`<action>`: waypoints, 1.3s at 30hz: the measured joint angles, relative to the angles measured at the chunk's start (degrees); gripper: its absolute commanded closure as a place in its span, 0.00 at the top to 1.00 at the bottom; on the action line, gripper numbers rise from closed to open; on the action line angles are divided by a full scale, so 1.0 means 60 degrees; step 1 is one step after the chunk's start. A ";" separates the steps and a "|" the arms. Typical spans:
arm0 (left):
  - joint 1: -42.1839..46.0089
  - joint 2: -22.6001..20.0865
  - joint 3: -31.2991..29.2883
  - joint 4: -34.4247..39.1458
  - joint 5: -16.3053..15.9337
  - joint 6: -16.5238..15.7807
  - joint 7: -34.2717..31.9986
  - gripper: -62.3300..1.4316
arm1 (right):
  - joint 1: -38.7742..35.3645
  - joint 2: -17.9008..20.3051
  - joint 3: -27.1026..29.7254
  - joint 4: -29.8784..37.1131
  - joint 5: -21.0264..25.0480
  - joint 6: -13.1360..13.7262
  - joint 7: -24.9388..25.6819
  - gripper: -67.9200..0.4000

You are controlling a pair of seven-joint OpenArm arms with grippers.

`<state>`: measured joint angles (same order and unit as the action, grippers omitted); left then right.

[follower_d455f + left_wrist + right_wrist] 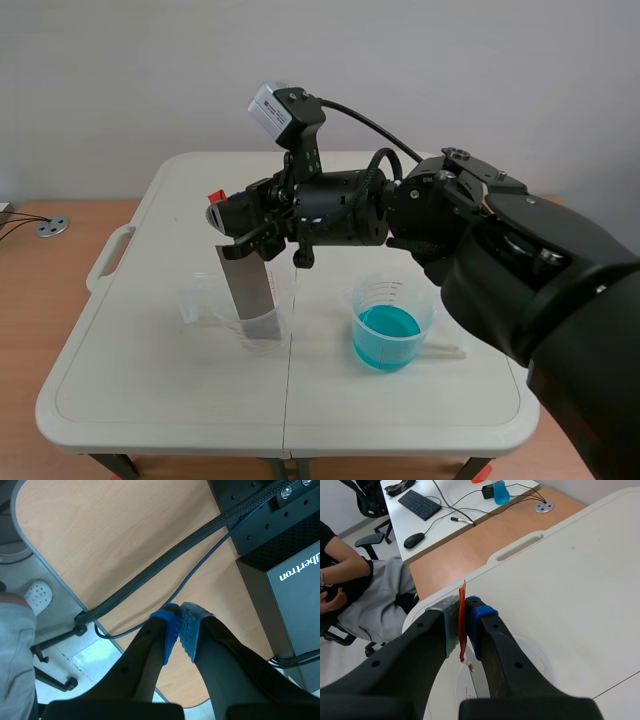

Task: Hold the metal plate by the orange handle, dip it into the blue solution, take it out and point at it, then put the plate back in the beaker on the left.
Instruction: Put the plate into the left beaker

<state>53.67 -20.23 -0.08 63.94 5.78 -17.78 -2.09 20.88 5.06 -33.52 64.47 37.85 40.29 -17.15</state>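
Your right gripper [228, 215] pinches the orange handle [215, 196] while the metal plate [250, 285] stands in the clear cup [265, 345] left of middle, so I think dipping it in the blue water [387, 335] is already done.

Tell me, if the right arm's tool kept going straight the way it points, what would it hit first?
Probably nothing: the right tool, shut on the plate's orange handle, points sideways above the white table; past the handle the way looks free, though depth is unclear.
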 measured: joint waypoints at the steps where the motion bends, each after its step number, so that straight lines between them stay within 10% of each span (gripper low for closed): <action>1: 0.0000 0.0000 0.0000 0.0000 0.0000 0.0000 0.0000 0.07 | 0.0000 0.0000 0.0000 0.0000 0.0000 0.0000 0.0000 0.02; 22: 0.0000 0.0000 0.0000 0.0000 0.0000 0.0000 0.0000 0.07 | 0.0000 0.0000 0.0000 0.0000 -0.0175 -0.0007 0.0029 0.05; 39: -0.0004 0.0000 0.0000 0.0000 0.0000 0.0000 0.0062 0.07 | 0.0000 0.0000 0.0004 0.0000 -0.0171 -0.0076 0.0066 0.92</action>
<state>53.65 -20.23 -0.08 63.94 5.78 -17.78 -1.72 20.88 5.06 -33.50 64.47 36.82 39.83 -16.75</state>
